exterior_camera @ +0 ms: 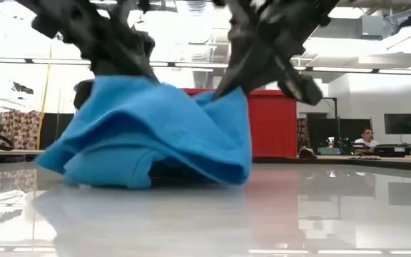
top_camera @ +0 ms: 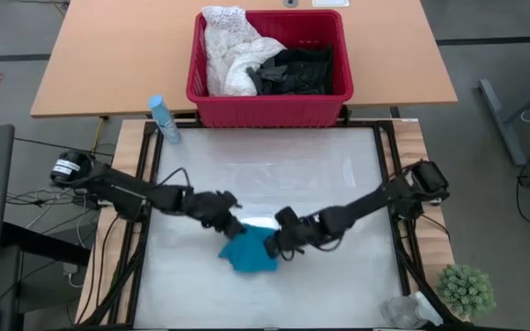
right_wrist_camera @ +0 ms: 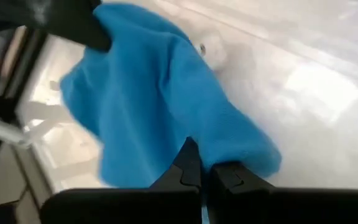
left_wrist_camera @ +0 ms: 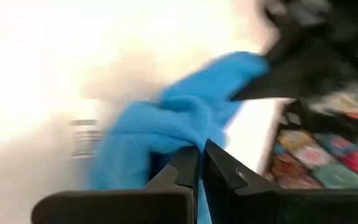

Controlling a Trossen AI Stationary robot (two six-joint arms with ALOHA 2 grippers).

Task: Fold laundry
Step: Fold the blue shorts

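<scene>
I have both arms reaching in toward the middle of the white table point(top_camera: 339, 184), and between them sits the small teal garment point(top_camera: 249, 250), bunched on the near-centre of the surface.

My left gripper point(top_camera: 229, 219) is at the garment's left upper corner; its fingers point(left_wrist_camera: 188, 165) are pressed together with a fold of the blue cloth pinched between them. My right gripper point(top_camera: 279, 241) is at the opposite corner, its fingers point(right_wrist_camera: 229, 174) likewise closed tight on an edge of the fabric. From table height the cloth point(exterior_camera: 148, 132) hangs like a small tent, lifted at two points by the grippers while its lower folds rest on the tabletop (the glossy surface mirrors it faintly).

The rest of the laundry is in the red basket point(top_camera: 270, 108) at the far edge of the table: the white lacy garment point(top_camera: 228, 51) heaped on the left side and spilling over the rim, the black garments point(top_camera: 297, 69) piled on the right.

A blue spray bottle point(top_camera: 163, 119) lies just left of the basket, and a small green plant point(top_camera: 467, 290) stands at the near right corner. In the room behind, a person point(exterior_camera: 366, 137) sits at a desk.
</scene>
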